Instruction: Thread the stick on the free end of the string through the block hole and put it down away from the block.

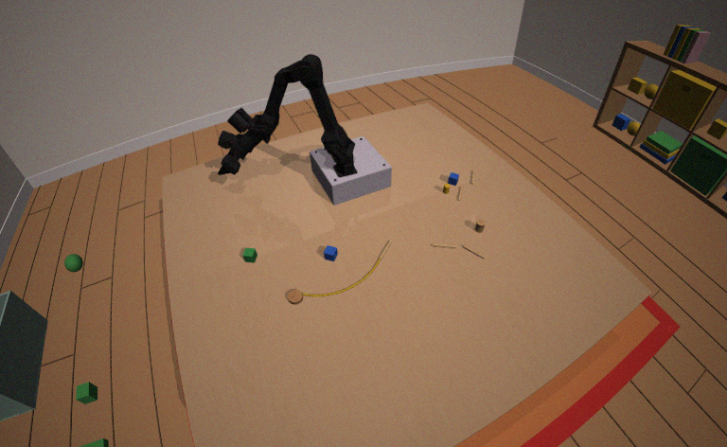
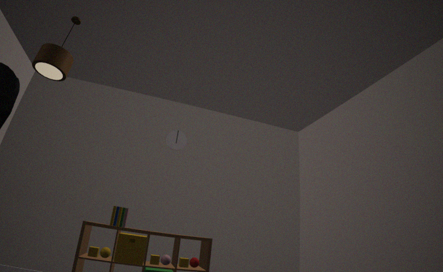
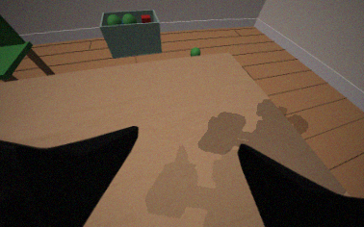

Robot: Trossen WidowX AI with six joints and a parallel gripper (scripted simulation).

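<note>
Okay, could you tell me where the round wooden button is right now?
In the top view, the button lies left of centre on the table, at the left end of the yellow string.

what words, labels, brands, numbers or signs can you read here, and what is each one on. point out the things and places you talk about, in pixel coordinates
There are none that can be read.
Wall clock [image 2: 171, 140]: a pale disc with a dark hand; no numerals can be made out.
Books [image 1: 682, 43] [image 2: 119, 216]: any print on the spines is too small and blurred to read.
Arm [image 1: 322, 105] and its base [image 1: 363, 188]: no lettering shows.
</note>
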